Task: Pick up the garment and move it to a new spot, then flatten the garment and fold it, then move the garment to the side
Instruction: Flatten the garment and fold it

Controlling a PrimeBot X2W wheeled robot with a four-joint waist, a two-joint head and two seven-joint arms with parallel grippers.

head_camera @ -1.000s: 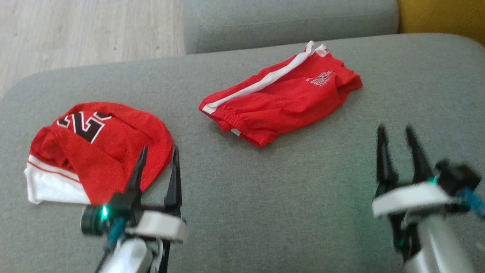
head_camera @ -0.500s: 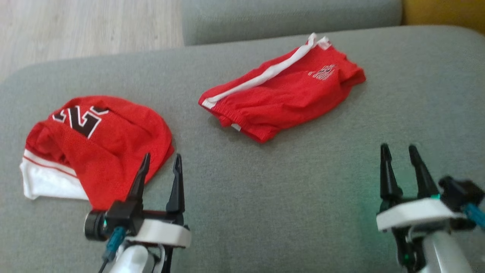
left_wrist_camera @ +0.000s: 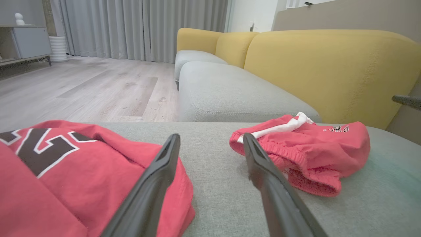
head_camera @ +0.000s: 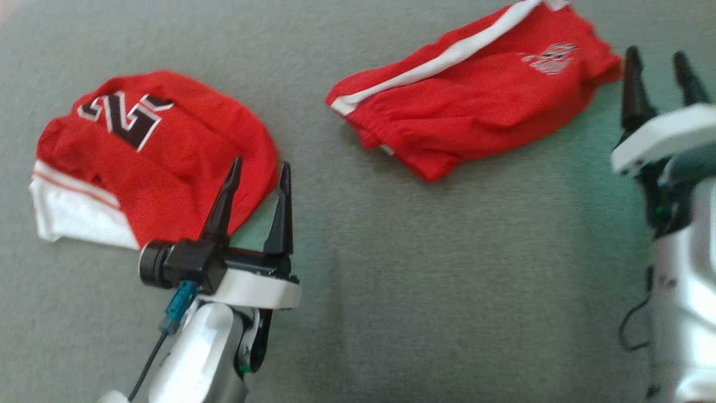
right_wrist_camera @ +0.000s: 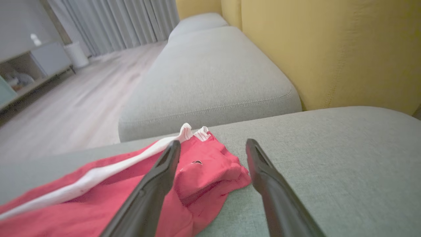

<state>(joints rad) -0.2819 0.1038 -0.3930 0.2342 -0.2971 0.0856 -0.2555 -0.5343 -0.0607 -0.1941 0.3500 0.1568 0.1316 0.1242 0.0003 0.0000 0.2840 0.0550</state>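
Note:
Two red garments lie crumpled on the grey sofa cushion (head_camera: 419,280). Red shorts (head_camera: 475,95) with a white side stripe lie at the upper middle. A red jersey (head_camera: 168,145) with a black number and white hem lies at the left. My right gripper (head_camera: 655,53) is open just right of the shorts' end; in the right wrist view its fingers (right_wrist_camera: 213,142) straddle that end of the shorts (right_wrist_camera: 204,171) from above. My left gripper (head_camera: 261,163) is open and empty over the jersey's right edge (left_wrist_camera: 82,164), with the shorts (left_wrist_camera: 315,148) beyond its right finger.
A yellow backrest (left_wrist_camera: 329,65) rises behind the cushion. A second grey seat cushion (right_wrist_camera: 210,75) lies beyond the shorts, then wooden floor (left_wrist_camera: 82,89), grey curtains and a low cabinet (left_wrist_camera: 29,42). Bare cushion spreads in front of both garments.
The head camera has tipped down and closer, shifting the whole picture. My right gripper has advanced to the shorts' right end. The left gripper stays at the jersey's edge.

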